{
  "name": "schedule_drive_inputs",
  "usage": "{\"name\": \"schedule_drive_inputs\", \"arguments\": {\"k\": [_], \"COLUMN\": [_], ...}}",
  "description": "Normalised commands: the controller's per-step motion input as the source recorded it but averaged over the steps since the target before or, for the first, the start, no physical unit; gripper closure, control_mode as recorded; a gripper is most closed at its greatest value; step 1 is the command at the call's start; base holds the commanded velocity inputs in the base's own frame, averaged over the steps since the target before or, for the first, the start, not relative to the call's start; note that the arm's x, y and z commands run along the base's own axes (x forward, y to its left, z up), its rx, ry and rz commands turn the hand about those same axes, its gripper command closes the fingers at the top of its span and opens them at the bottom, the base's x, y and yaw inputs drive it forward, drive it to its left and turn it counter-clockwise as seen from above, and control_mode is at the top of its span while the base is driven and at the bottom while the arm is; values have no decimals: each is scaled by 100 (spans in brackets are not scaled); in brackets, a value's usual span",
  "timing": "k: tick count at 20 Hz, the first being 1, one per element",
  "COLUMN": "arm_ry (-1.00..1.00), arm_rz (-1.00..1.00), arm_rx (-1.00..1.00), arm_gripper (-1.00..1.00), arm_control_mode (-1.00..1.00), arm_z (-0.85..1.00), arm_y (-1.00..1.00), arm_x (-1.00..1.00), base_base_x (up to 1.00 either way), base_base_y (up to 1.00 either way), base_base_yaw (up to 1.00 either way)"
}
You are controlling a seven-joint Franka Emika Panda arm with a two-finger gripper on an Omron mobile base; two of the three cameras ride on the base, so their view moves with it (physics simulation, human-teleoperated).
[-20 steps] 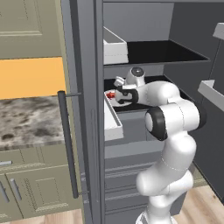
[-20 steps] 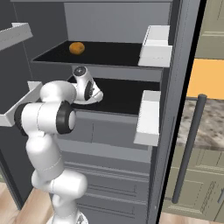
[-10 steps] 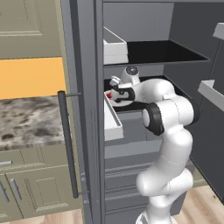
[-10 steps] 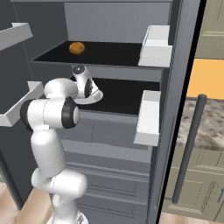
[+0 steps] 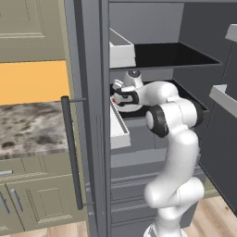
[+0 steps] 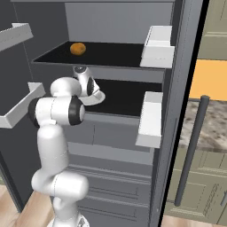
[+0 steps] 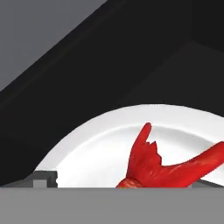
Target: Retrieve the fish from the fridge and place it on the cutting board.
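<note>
Red-orange fish (image 7: pixel 151 168), forked tail up, on white plate (image 7: pixel 96 148)

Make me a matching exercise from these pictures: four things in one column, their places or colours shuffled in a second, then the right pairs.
Things:
1. fish
2. orange fruit
3. plate
4. fridge handle

Places or colours:
A. white, on the middle shelf
B. dark upright bar on the open door
C. red, lying on the plate
D. alone on the top shelf

Pairs: 1-C, 2-D, 3-A, 4-B
</note>
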Motion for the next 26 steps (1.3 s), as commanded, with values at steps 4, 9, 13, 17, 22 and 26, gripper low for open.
{"name": "schedule_drive_inputs", "arguments": {"k": [4, 9, 13, 17, 22, 26], "arm_ry": [2, 1, 5, 11, 4, -9], "arm_rz": [0, 0, 0, 0, 0, 0], "arm_rx": [0, 0, 0, 0, -9, -18], "arm_gripper": [-100, -100, 100, 100, 100, 100], "arm_control_mode": [-100, -100, -100, -100, -100, -100], "arm_z": [-7, -17, -14, -20, -19, -2], "arm_y": [14, 21, 13, 1, -6, -5], "arm_x": [13, -2, -1, 0, 0, -12], "base_base_x": [0, 0, 0, 0, 0, 0], "base_base_y": [0, 0, 0, 0, 0, 0], "base_base_yaw": [0, 0, 0, 0, 0, 0]}}
